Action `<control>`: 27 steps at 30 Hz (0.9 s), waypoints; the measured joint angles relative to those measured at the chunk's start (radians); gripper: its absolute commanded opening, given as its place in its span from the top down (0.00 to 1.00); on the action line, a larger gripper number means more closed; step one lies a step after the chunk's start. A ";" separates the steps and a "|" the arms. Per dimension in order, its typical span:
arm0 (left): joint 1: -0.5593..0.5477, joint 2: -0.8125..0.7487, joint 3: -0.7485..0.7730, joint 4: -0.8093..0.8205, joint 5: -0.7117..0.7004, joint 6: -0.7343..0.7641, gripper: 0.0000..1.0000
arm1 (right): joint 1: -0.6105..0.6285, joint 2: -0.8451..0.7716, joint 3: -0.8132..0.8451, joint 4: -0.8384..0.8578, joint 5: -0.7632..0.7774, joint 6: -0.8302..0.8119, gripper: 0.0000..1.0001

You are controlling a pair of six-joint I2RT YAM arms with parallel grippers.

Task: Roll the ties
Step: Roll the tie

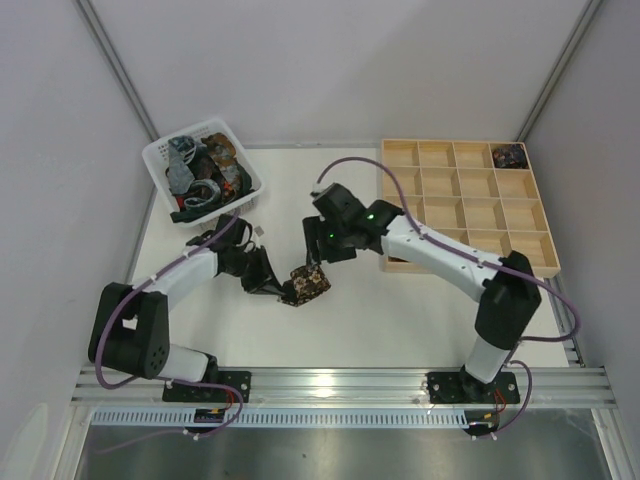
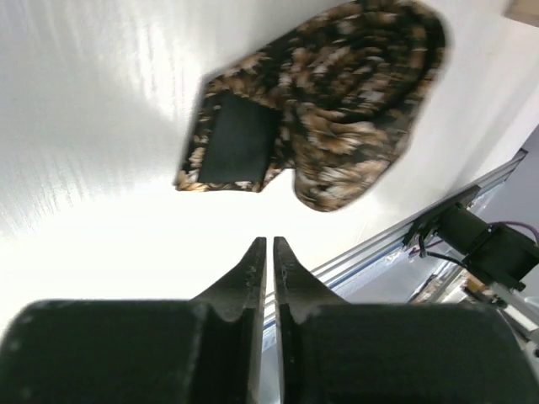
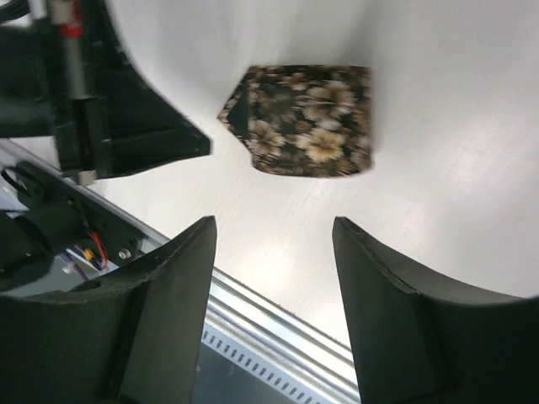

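A dark brown tie with tan floral print (image 1: 305, 285) lies rolled up on the white table between the two arms. It shows in the left wrist view (image 2: 337, 109) with its pointed end and dark label out to the left, and in the right wrist view (image 3: 307, 120). My left gripper (image 2: 269, 246) is shut and empty, just left of the roll (image 1: 272, 287). My right gripper (image 3: 274, 225) is open and empty, above and behind the roll (image 1: 322, 255). Several more ties lie heaped in a white basket (image 1: 158, 160).
A wooden compartment tray (image 1: 402, 152) stands at the right; its far right corner cell holds a rolled tie (image 1: 510, 155). The metal rail of the table's near edge (image 1: 340, 380) runs along the front. Purple cables (image 1: 350, 165) loop over both arms.
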 measured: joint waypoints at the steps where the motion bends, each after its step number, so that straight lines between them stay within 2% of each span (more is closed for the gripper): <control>1: 0.000 -0.011 0.015 -0.012 -0.001 0.006 0.94 | -0.018 -0.033 -0.019 0.001 0.018 0.021 0.39; 4: 0.000 -0.032 0.074 -0.047 -0.018 0.029 0.95 | -0.064 -0.097 -0.073 -0.005 0.083 0.087 0.43; 6: 0.000 -0.035 0.130 -0.067 -0.047 0.039 0.95 | -0.081 -0.106 -0.108 -0.017 0.126 0.140 0.55; 7: 0.000 -0.032 0.162 -0.071 -0.062 0.045 0.95 | -0.084 -0.106 -0.132 -0.020 0.142 0.174 0.62; 8: 0.000 -0.026 0.195 -0.070 -0.071 0.049 0.95 | -0.084 -0.106 -0.161 -0.022 0.153 0.206 0.74; 9: 0.000 -0.016 0.223 -0.071 -0.077 0.052 0.94 | -0.084 -0.106 -0.191 -0.028 0.160 0.235 0.80; 11: -0.002 0.035 0.296 -0.059 -0.087 0.060 0.94 | -0.082 -0.105 -0.245 -0.030 0.164 0.305 0.95; 12: -0.004 0.074 0.333 -0.050 -0.090 0.067 0.94 | -0.082 -0.105 -0.270 -0.030 0.165 0.335 1.00; 19: -0.047 0.336 0.460 0.001 -0.132 0.109 0.95 | -0.054 -0.104 -0.451 0.080 0.179 0.599 1.00; 27: -0.086 0.480 0.527 -0.009 -0.174 0.153 0.95 | 0.040 -0.009 -0.444 0.202 0.215 0.784 1.00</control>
